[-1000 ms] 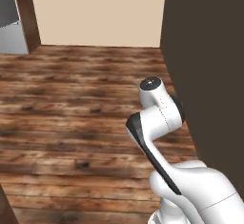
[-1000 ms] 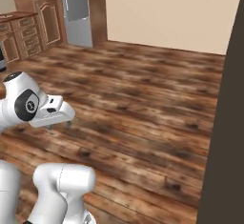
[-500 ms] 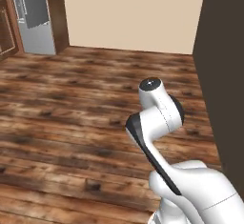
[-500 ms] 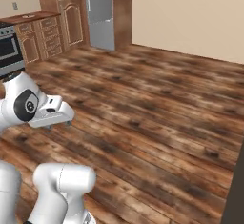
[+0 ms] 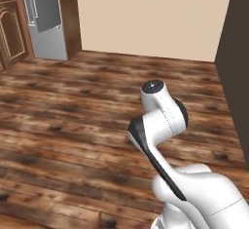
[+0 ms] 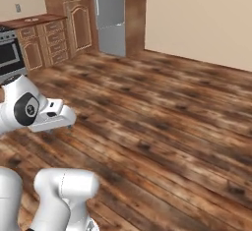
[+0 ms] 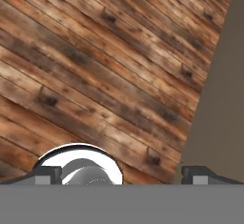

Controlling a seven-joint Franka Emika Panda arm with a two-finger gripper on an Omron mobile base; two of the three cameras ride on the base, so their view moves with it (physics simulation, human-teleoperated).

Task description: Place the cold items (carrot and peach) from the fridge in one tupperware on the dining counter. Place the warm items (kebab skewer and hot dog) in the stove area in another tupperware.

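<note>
Heading over open wooden floor (image 5: 73, 125) with the arm (image 5: 160, 121) folded low and the gripper (image 7: 121, 176) spread wide, carrying nothing. Risks clipping the dark panel (image 5: 236, 77) standing close on the right, near the hand's own outlook (image 7: 219, 99); would come from swinging or turning too tight on that side. Could also stop crooked or too near the fridge (image 5: 46, 18) at the far left, leaving no room to swing its door, which looks partly open. Probably means carrot and peach lie inside, unseen, so cannot confirm either. Might also drift toward the stove (image 6: 10, 53) and wooden cabinets (image 6: 74, 23) left of the fridge, far side of the room. Otherwise faces a plain beige wall (image 5: 146, 13) straight ahead, with nothing lying across the floor between base and fridge.
</note>
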